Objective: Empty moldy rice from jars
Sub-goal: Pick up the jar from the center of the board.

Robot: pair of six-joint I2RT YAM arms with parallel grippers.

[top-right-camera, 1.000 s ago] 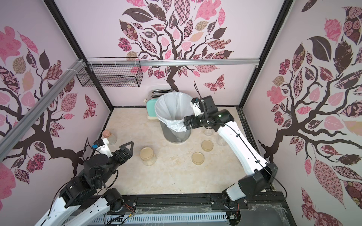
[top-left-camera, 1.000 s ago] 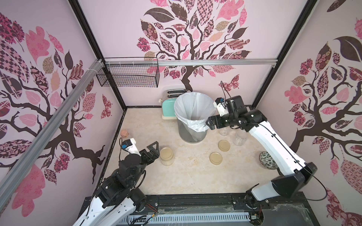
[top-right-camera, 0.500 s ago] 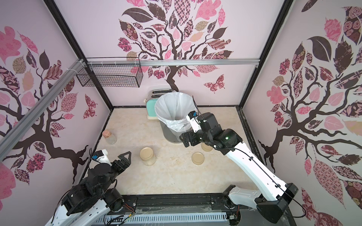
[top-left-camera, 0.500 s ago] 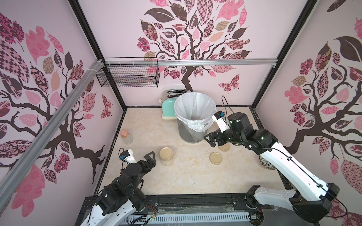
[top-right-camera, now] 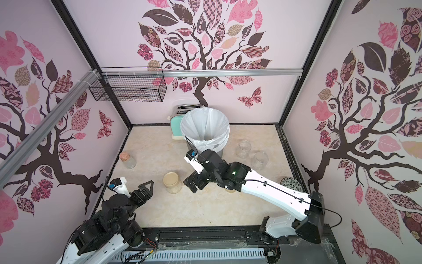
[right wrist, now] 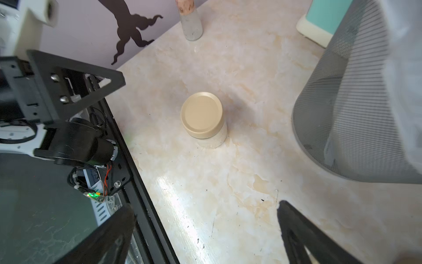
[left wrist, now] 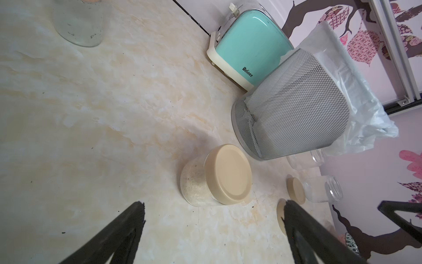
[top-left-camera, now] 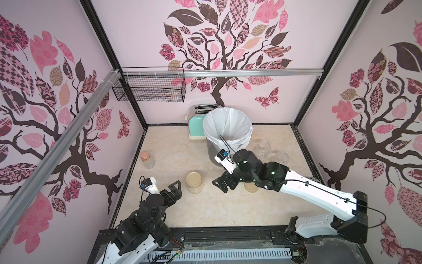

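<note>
Over the last second the right arm (top-left-camera: 308, 190) has swung away from the rim of the bin (left wrist: 292, 109) and dropped toward the front of the table (top-left-camera: 205, 210). The right gripper (top-left-camera: 222, 184) now hangs well above the table, just beside the lidded jar (top-left-camera: 194, 182). The left gripper (top-left-camera: 174, 190) has drawn back only slightly.

Both hands are spread wide with nothing in them. In the right wrist view the two black fingers (right wrist: 292, 221) stand far apart over bare table, and the left wrist view shows its own fingers (left wrist: 130, 224) the same way.

Nearest the hands, the lidded jar stands upright between them and touches neither, with its beige lid (right wrist: 202, 115) on top. The moldy rice (left wrist: 194, 185) is inside it, pale grains packed against the glass below the lid.

Under the right wrist a loose lid (top-left-camera: 251, 188) lies flat on the table, half hidden by the arm. The left wrist view shows a second loose lid (left wrist: 296, 190) just past it.

Beyond the right gripper stands the mesh bin with its white liner. Past the right wrist, a lidless jar (top-left-camera: 262, 148) and a second lidless jar (top-left-camera: 281, 157) stand upright near each other and look empty from above.

Out beyond the left gripper, a cork-topped bottle (top-left-camera: 147, 160) sits near the side wall. Farthest off, a mint toaster (top-left-camera: 196, 125) stands just behind the bin against the back wall.
</note>
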